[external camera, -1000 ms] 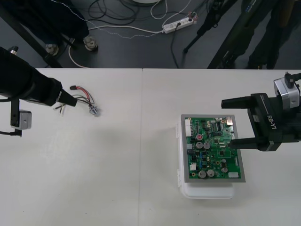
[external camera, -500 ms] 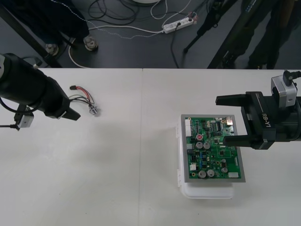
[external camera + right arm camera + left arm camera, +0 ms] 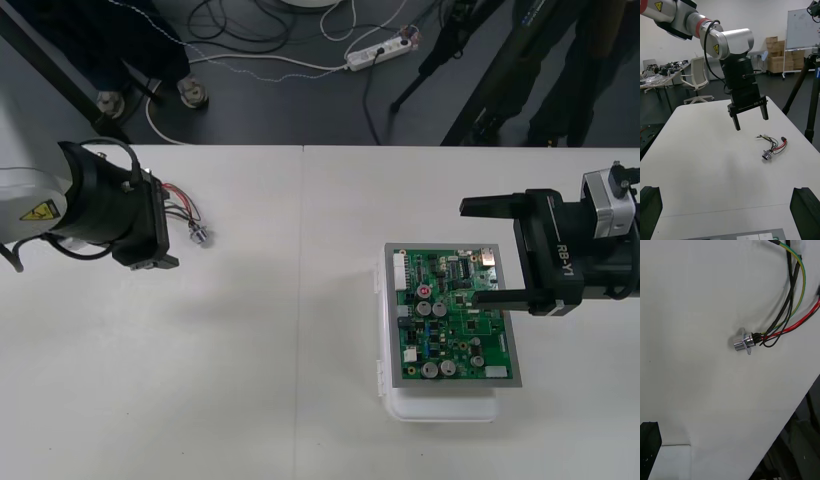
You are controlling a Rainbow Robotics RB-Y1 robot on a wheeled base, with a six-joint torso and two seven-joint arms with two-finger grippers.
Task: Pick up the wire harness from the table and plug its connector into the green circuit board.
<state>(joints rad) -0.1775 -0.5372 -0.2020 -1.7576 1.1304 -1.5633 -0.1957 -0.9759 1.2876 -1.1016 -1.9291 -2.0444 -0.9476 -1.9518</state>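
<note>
Approach step. Left gripper (image 3: 751, 123) is low beside harness (image 3: 773, 146), fingers spread, nothing held. Next up: line up, pinch it. Right gripper (image 3: 490, 252) parked wide at board (image 3: 440, 330) edge.

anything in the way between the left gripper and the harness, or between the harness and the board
Nothing visible. The left gripper is open at table level beside the harness, nothing between them. Only bare table lies from there to the green circuit board; the right gripper stands open at the board's right edge, off that path.
</note>
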